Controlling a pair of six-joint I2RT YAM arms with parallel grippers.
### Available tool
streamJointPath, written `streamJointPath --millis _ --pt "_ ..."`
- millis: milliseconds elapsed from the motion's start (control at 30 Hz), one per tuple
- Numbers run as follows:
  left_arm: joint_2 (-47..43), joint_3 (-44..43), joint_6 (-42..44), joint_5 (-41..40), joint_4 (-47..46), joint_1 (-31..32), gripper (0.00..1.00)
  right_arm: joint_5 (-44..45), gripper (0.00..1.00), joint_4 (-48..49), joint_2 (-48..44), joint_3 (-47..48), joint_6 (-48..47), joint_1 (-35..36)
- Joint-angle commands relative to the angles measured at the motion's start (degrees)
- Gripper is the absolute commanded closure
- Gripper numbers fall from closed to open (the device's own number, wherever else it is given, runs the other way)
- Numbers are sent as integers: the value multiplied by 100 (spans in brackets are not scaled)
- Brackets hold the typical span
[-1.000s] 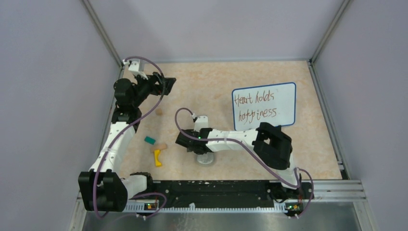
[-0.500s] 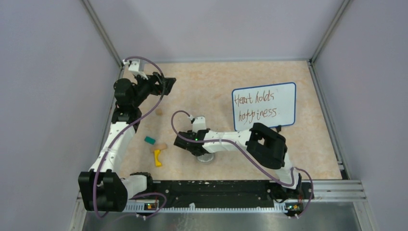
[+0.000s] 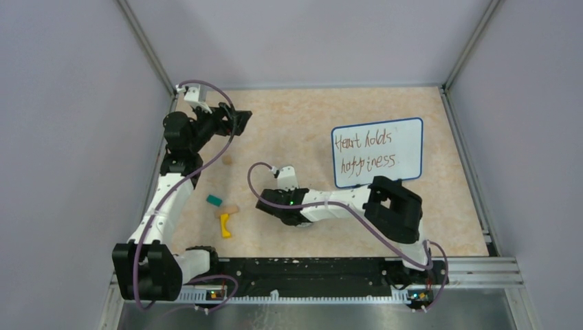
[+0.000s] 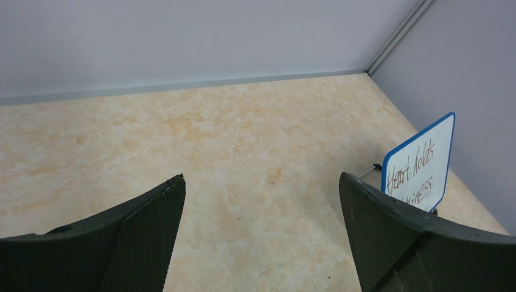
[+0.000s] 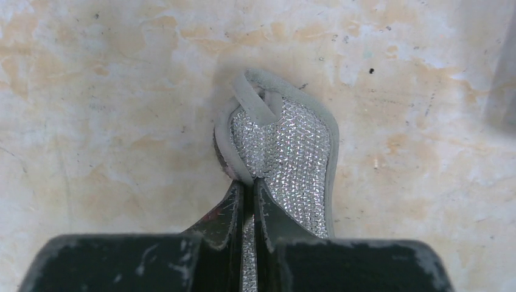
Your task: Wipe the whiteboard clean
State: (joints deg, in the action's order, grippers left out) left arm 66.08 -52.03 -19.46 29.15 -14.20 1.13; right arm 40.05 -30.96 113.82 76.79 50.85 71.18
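- The right arm reaches low from its base at the near right edge of the table (image 3: 302, 117), its forearm stretched leftward just above the surface and its elbow bent up near the right side.
- The right hand (image 5: 248, 193) points down at the table. Its two fingers (image 5: 228, 210) are pressed together, pinching a raised fold of the eraser pad (image 5: 292, 152) between their tips.
- The eraser pad is grey-rimmed with a glittering silver mesh face and a small grey loop at its far end. It lies on the table under the hand, buckled up where it is pinched. In the top view the arm hides it.
- To the left of the right hand, apart from it, a yellow piece (image 3: 225, 225), a tan piece (image 3: 232, 208) and a teal block (image 3: 214, 200) lie close together on the table.
- The whiteboard (image 3: 377, 152) stands farther back on the right half of the table, propped at a tilt on a thin stand. It is white with a blue rim and carries reddish-brown handwriting in two lines. Neither hand touches it; the right arm's elbow sits just in front of its near edge.
- The left arm rises along the left edge of the table, folding at the far-left corner.
- The left hand (image 4: 260, 178) hangs raised above the table there, fingers spread wide and holding nothing. It faces across the table, with the whiteboard at the right edge of its wrist view.
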Motion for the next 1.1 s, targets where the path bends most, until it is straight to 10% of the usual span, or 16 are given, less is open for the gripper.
streamJointPath --millis 0,567,833,1067 --pt "150 6 -337 139 -649 8 1 -31 100 821 -703 -407 -933 -24" --pt "882 480 -832 1341 -2255 429 11 -357 100 750 -4651 -2819 -1998 -775" --pt "1755 182 -758 1491 -2093 1545 10 -1056 100 1029 -6238 -3464 -2889 -2970" --pt "2924 468 -1320 1249 -3808 2436 12 -3063 100 1589 -6100 -3743 -2696 -5580"
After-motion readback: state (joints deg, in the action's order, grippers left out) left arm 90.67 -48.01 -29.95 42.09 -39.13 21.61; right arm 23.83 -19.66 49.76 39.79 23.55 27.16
